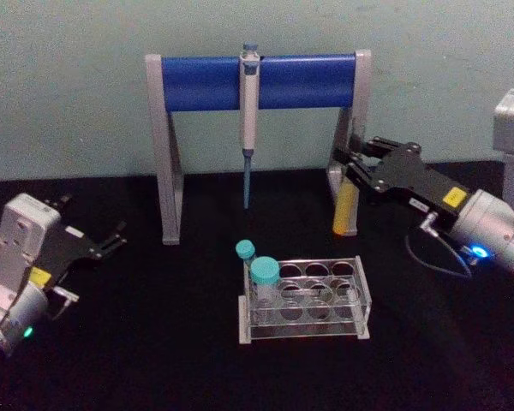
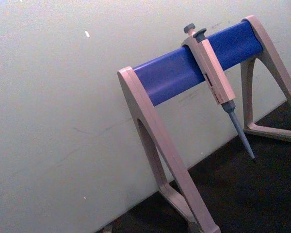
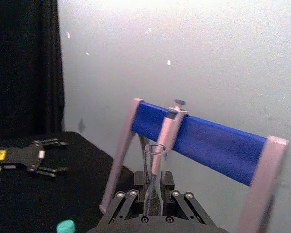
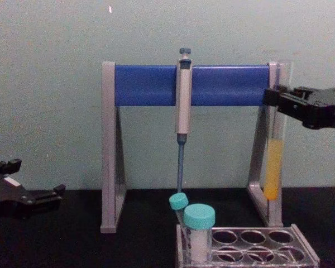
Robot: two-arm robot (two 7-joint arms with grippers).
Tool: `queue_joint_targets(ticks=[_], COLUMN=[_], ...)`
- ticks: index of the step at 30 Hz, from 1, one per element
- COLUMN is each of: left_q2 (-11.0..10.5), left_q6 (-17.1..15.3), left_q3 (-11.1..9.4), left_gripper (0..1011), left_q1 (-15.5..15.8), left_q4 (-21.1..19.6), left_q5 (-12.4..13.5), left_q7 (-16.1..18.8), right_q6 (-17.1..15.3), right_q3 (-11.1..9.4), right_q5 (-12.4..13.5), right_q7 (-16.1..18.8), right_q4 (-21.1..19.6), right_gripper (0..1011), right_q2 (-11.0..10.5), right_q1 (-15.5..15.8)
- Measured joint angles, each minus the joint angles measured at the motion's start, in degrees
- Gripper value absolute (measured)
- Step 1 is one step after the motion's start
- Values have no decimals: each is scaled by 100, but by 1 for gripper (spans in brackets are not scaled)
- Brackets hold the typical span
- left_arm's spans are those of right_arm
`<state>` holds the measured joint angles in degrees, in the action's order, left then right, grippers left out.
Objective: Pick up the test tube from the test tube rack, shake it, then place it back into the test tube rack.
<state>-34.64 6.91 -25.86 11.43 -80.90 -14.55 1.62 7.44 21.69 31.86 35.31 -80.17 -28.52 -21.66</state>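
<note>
Clamping test tube [image 4: 273, 167] upright near its top between right gripper [image 4: 274, 99] fingers, left gripper [image 1: 113, 240] fingers spread

Lower part of the test tube rack [image 4: 304, 245] beyond the chest view's bottom edge

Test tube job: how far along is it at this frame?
Done: the test tube is out of the test tube rack, upright in the shut right gripper, raised beside the right leg of the pipette stand. In hand: the lift or the shake; one frame cannot tell which. Left: setting it back into a rack hole. The left gripper sits open and idle at far left.
</note>
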Motion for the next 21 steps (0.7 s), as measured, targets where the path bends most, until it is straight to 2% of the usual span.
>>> queue_joint_targets(ticks=[11,16,21], left_q2=[0,0,0], left_q6=[0,0,0], left_q3=[0,0,0], left_gripper=[1001,1001,1001], left_q1=[0,0,0], left_q4=[0,0,0], left_q5=[0,0,0], left_q7=[0,0,0], right_q6=[2,-63,-189], right_q3=[207,299,322], right_q5=[290,489,680], right_q7=[581,880,1071], right_q4=[56,-48,-252], right_gripper=[233,233,233], right_q2=[85,-49,-328], right_q1=[-116,-94,15])
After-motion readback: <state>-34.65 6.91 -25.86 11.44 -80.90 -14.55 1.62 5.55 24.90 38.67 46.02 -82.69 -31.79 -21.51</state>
